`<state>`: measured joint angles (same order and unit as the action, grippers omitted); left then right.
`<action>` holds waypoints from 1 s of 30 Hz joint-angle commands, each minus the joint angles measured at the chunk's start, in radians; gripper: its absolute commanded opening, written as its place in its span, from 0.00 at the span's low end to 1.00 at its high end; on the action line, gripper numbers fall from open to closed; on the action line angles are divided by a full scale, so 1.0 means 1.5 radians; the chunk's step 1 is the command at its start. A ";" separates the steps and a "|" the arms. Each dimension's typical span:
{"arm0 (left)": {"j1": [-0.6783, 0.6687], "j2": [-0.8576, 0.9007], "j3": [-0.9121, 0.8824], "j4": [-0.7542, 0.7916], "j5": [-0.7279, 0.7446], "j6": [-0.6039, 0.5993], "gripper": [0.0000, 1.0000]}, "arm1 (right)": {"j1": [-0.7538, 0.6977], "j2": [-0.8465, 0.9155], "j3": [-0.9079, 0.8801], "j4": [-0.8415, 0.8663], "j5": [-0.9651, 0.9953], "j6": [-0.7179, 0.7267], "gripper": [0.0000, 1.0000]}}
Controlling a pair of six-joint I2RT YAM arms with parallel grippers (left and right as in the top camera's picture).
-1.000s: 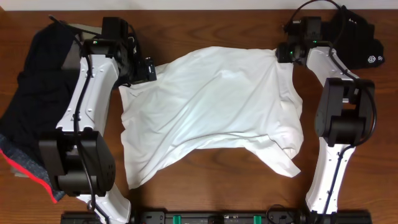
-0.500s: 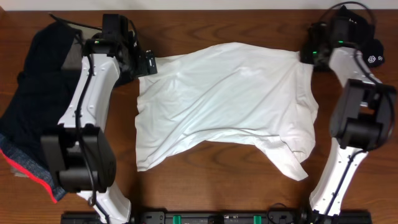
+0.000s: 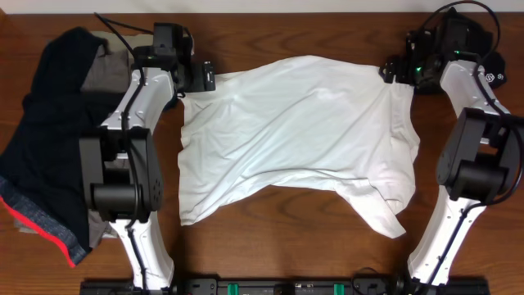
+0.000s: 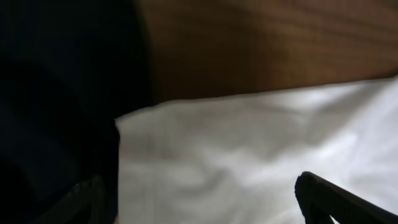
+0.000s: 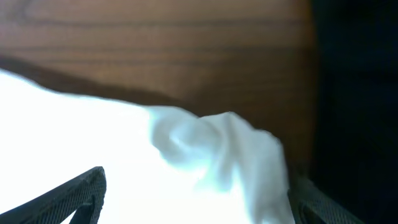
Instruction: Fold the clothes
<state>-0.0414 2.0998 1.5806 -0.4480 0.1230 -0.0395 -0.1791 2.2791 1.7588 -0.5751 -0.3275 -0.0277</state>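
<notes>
A white T-shirt [image 3: 295,131] lies spread and wrinkled across the middle of the wooden table [image 3: 270,246]. My left gripper [image 3: 205,80] sits at the shirt's far left corner. It is open, its fingers wide apart over the cloth [image 4: 249,149] in the left wrist view, where the left gripper [image 4: 199,193] holds nothing. My right gripper [image 3: 391,72] is at the far right corner, also open. In the right wrist view a bunched fold of the shirt [image 5: 211,140] lies loose between the right gripper [image 5: 199,190] fingers.
A pile of dark clothes [image 3: 49,139] with a red-trimmed edge fills the table's left side. A black garment [image 3: 483,57] lies at the far right corner behind the right arm. Bare wood shows along the front edge.
The right arm pulled the shirt to the right and stretched it flatter. The right gripper has since opened and let go of its corner. The left gripper shifted slightly right.
</notes>
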 commanded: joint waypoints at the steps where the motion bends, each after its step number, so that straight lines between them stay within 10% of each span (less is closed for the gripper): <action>1: 0.012 0.019 0.009 0.033 -0.013 0.022 0.99 | 0.012 -0.016 0.006 -0.012 -0.014 -0.010 0.92; 4: 0.012 0.025 0.009 0.046 -0.012 0.028 1.00 | 0.015 -0.016 0.006 -0.017 -0.015 -0.010 0.93; 10: 0.011 0.033 0.009 0.061 -0.012 0.036 0.68 | 0.016 -0.016 0.006 -0.018 -0.037 -0.010 0.94; 23: 0.011 0.049 0.006 0.081 -0.013 0.036 0.68 | 0.024 -0.016 0.006 -0.018 -0.044 -0.010 0.94; 30: 0.011 0.052 0.005 0.096 -0.019 0.036 0.38 | 0.039 -0.016 0.006 -0.017 -0.044 -0.010 0.94</action>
<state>-0.0277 2.1578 1.5806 -0.3061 0.1135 0.0044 -0.1379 2.2791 1.7588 -0.6022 -0.3725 -0.0315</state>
